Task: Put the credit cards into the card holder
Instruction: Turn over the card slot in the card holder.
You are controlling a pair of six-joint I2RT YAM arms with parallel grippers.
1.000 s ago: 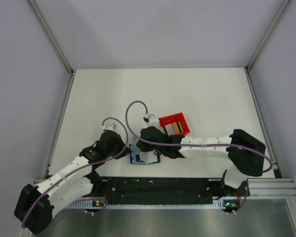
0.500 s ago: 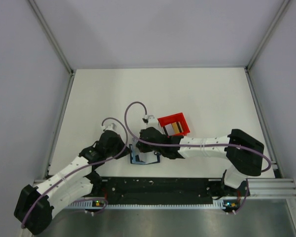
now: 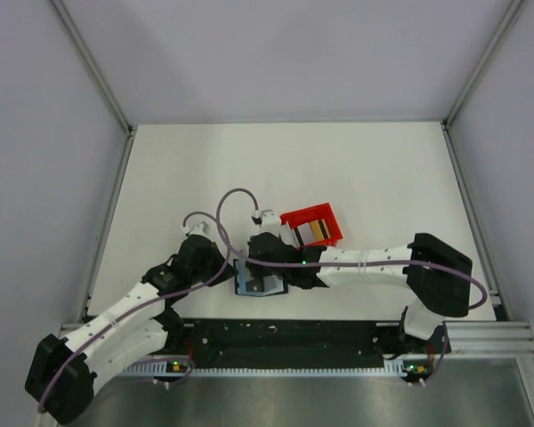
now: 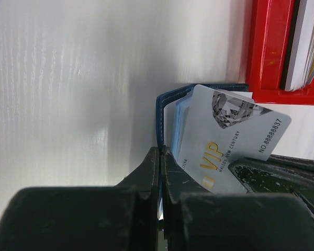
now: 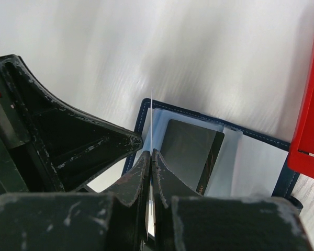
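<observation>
Here, white table (image 3: pixel 356 169), pale walls (image 3: pixel 36 89), card holder (image 5: pixel 233 151).

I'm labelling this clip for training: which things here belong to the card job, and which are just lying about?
Job: card holder; white VIP card in the right fingers; dark card in the holder; spare cards.
Lying about: red bin holding the spares; purple cables.

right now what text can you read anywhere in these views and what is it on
"VIP": gold, on the white card at the card holder.
"NO.88888837": same card, along its edge.
"MAISON NEW CENTURY": tiny line beside VIP, only roughly legible.
Gold marks on the dark card inside the holder: too small to read.
Stacked cards in the red bin: no text shows.
</observation>
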